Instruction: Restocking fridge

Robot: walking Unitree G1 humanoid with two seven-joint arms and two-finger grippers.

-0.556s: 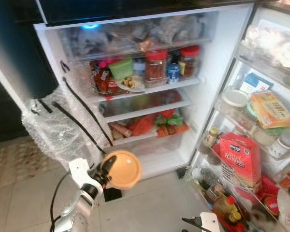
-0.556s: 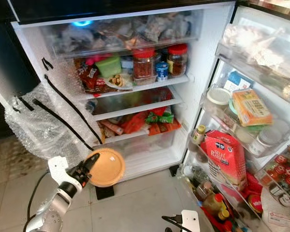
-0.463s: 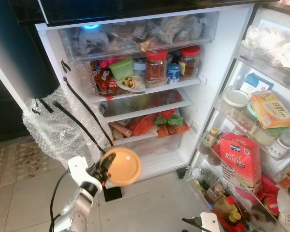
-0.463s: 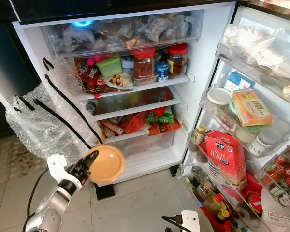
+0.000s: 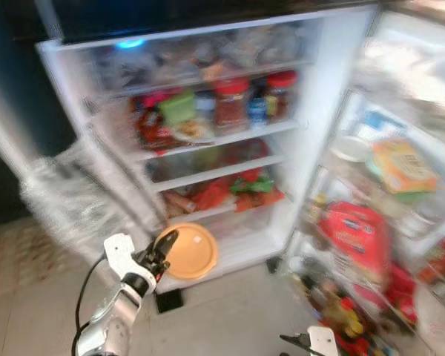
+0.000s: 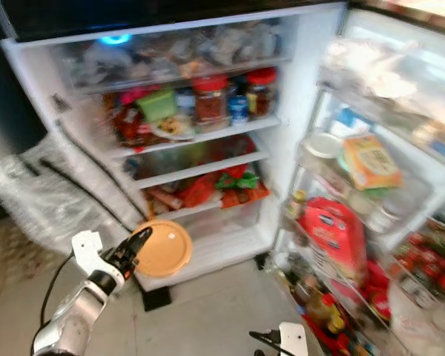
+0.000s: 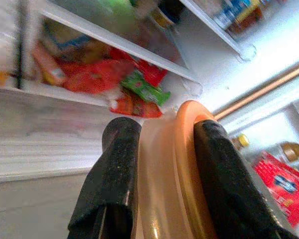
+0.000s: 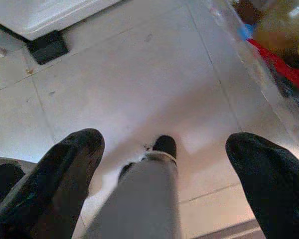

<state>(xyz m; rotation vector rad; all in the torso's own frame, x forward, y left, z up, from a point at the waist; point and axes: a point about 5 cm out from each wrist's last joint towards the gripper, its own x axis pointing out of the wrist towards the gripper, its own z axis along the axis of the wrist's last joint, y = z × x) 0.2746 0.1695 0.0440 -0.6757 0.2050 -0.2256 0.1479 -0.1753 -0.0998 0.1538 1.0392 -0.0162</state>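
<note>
An orange round container [image 5: 188,251] is held by its rim in my left gripper [image 5: 164,252], low in front of the open fridge [image 5: 334,89], level with the bottom drawer. In the left wrist view both black fingers [image 7: 114,164] clamp the container's orange edge [image 7: 182,164]. The fridge shelves hold red-lidded jars [image 5: 231,102], a green tub [image 5: 179,105] and red packets [image 5: 230,191]. My right gripper [image 8: 164,164] hangs low over the floor tiles with its fingers spread wide and nothing between them.
The open fridge door [image 5: 400,193] on the right is packed with a red flour bag [image 5: 354,241], bottles and boxes. Bubble wrap with black tape [image 5: 59,200] hangs at the fridge's left side. A black foot block [image 5: 167,300] sits on the tile floor.
The whole picture has shifted and blurred, so the camera has moved. The container in my left gripper has barely changed height.
</note>
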